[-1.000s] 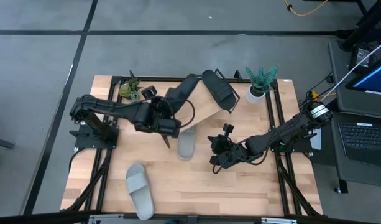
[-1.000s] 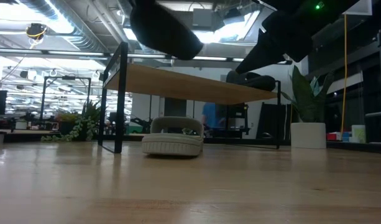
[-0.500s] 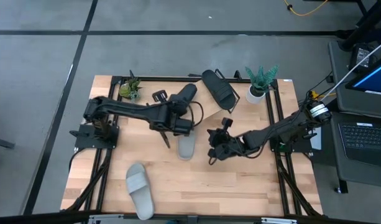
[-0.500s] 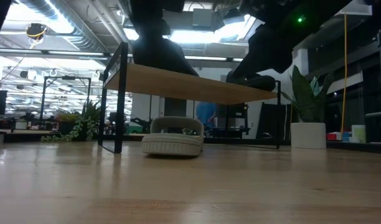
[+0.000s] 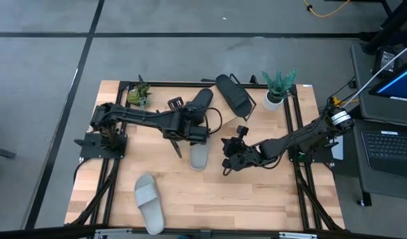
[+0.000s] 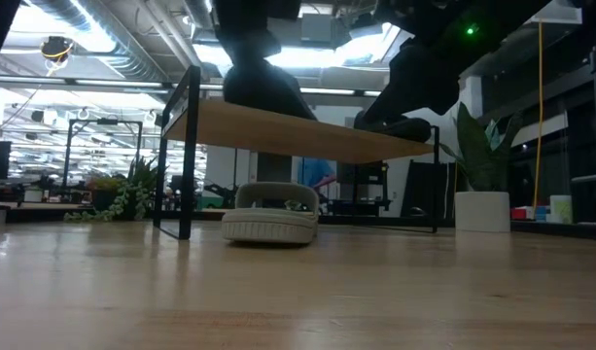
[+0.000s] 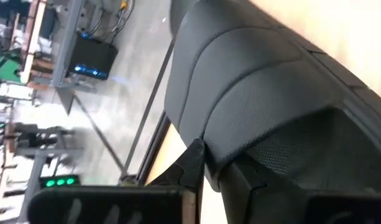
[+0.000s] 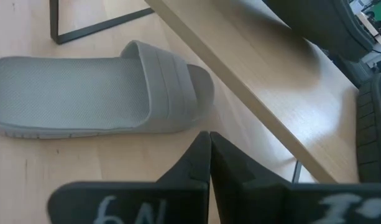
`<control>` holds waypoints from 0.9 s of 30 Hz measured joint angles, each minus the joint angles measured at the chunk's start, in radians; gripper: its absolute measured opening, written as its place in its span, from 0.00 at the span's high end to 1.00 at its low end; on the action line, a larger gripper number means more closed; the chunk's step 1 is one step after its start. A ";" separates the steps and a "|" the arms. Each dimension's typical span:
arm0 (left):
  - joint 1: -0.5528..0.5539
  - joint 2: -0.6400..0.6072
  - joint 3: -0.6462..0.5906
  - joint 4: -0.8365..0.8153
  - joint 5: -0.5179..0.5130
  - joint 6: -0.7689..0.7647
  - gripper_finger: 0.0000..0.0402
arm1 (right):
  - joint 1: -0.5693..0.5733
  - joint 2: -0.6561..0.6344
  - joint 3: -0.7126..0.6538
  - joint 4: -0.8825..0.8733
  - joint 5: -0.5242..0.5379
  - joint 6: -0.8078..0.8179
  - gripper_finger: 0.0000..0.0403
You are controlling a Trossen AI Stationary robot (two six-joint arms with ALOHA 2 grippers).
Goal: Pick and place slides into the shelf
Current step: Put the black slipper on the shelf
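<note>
Wooden table (image 5: 256,199) carries the level light-wood shelf (image 5: 220,114), where the left gripper (image 5: 195,126) pinches a matte black slide (image 5: 199,103). Right gripper's (image 5: 228,159) jaws are pressed together. Released early, it could slip down the slope.

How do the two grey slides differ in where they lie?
One grey slide lies at the shelf's front edge, toe partly under the board; the other grey slide lies apart near the table's front. The first runs straight front to back; the second is angled. Both rest flat on the tabletop, neither shelved.
</note>
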 joint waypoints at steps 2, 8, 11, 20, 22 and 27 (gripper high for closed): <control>0.000 0.000 0.000 0.035 0.012 0.029 0.91 | 0.000 0.000 0.000 -0.002 0.000 0.000 0.98; 0.000 0.000 0.000 0.120 0.056 0.102 0.92 | 0.000 0.000 0.000 -0.003 0.000 0.000 0.98; 0.000 0.000 0.000 0.161 0.062 0.136 0.91 | 0.000 0.000 0.000 -0.006 -0.001 0.000 0.98; 0.003 0.000 0.000 0.321 0.065 0.254 0.91 | 0.000 0.000 0.000 -0.009 -0.002 0.001 0.98; 0.003 0.000 0.000 0.335 0.065 0.272 0.91 | 0.000 0.000 0.000 -0.012 -0.002 0.001 0.98; 0.003 0.000 0.000 0.338 0.065 0.273 0.92 | 0.000 0.000 0.000 -0.014 -0.002 0.001 0.98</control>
